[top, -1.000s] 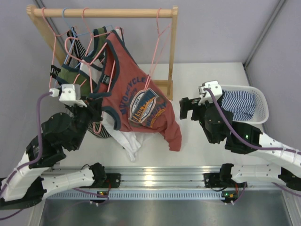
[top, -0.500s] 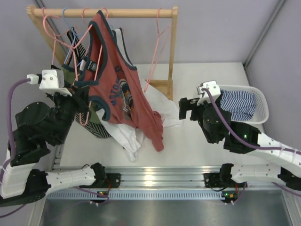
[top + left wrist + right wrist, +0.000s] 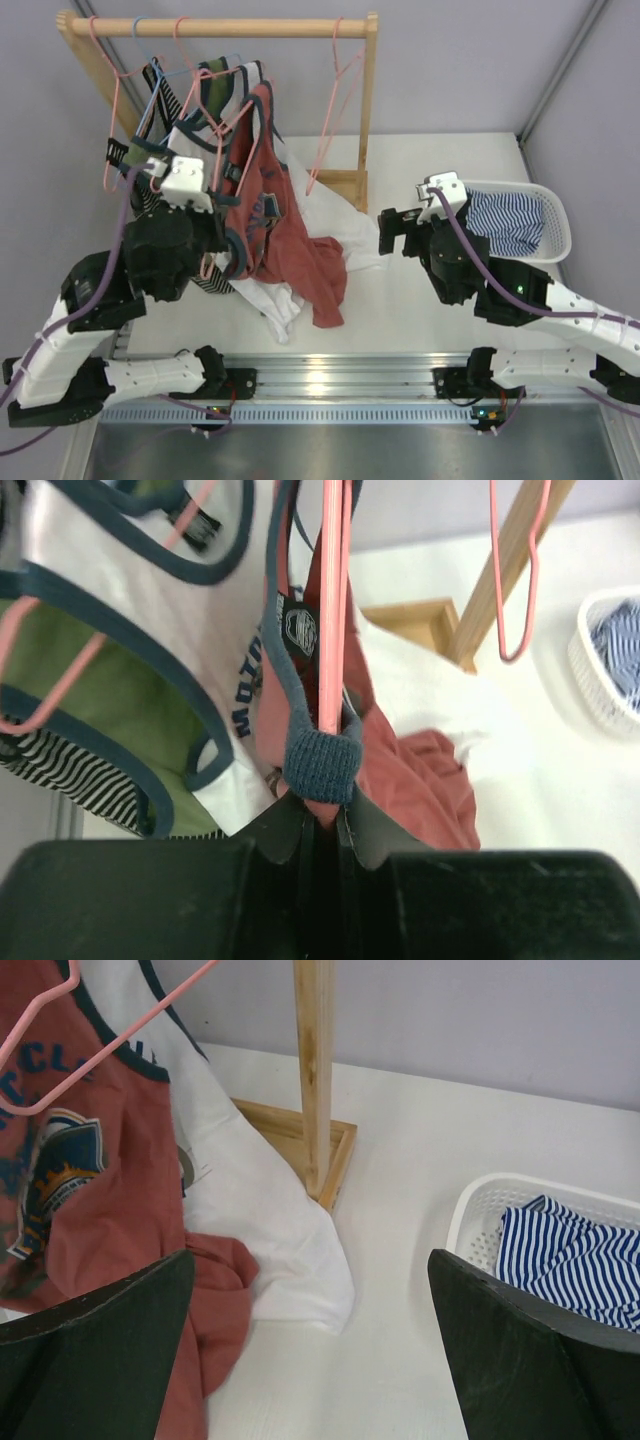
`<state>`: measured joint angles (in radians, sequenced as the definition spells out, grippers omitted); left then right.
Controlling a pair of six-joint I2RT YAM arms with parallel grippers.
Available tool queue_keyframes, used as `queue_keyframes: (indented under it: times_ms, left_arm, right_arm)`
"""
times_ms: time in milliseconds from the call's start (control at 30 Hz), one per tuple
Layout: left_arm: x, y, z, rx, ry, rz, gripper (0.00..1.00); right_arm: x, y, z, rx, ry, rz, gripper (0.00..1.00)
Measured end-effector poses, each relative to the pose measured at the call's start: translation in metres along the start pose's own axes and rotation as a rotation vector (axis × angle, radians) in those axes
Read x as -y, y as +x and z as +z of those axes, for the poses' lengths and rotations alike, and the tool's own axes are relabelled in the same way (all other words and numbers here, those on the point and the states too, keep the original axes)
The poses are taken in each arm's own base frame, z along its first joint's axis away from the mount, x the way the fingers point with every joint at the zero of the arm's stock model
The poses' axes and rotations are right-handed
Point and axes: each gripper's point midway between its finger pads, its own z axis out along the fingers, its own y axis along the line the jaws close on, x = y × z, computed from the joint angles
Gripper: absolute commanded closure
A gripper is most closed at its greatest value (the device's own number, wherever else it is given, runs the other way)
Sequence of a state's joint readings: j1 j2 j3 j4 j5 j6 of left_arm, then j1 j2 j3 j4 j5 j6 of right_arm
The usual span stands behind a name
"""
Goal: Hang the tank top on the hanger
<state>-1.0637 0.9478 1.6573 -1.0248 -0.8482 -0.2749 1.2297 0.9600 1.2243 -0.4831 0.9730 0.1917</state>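
**Left tool clamped at the hanger, tank top half on the surface**

Your left tool (image 3: 318, 825) is clenched on the thin pink wire hanger (image 3: 330, 610). A navy-trimmed strap of the small rust-red tank top (image 3: 290, 250) is looped round the wire right at the fingertips. The top hangs from that strap against the middle of the wooden clothes rack (image 3: 368, 100). Its lower part is bunched on the white surface (image 3: 430, 160), lying over a white printed tank top (image 3: 260, 1230).

On the left you have little room. A green navy-trimmed garment (image 3: 90, 700) and a black-and-white striped one (image 3: 60, 770) press in just beside the held hanger. A spare pink hanger (image 3: 520, 580) dangles from the rail near the right post.

The rack's wooden foot (image 3: 345, 185) touches the white top's edge. To the right of it, a bare strip of surface runs to the white plastic basket (image 3: 555, 215). The basket holds a blue-and-white striped garment (image 3: 505, 225) and sits by the right edge.

Your right tool (image 3: 391, 231) hovers over that strip, jaws spread wide and gripping nothing, just beside the rust-red hem and the basket rim.
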Motion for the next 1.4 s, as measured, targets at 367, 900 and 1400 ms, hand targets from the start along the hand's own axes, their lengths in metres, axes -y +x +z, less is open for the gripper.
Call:
queue_keyframes:
  times_ms: [367, 900, 1400]
  left_arm:
    - [0.023, 0.056, 0.057, -0.204, 0.005, 0.068, 1.0]
    - [-0.002, 0.027, 0.101, -0.107, 0.008, -0.012, 1.0]
    - [-0.008, -0.008, 0.128, -0.031, 0.016, -0.047, 1.0]
  right_arm:
    - [-0.002, 0.007, -0.001, -0.012, -0.019, 0.017, 0.0]
    - [0.005, 0.008, -0.008, -0.008, -0.028, 0.043, 0.0]
    - [0.004, 0.009, -0.007, -0.011, -0.031, 0.022, 0.0]
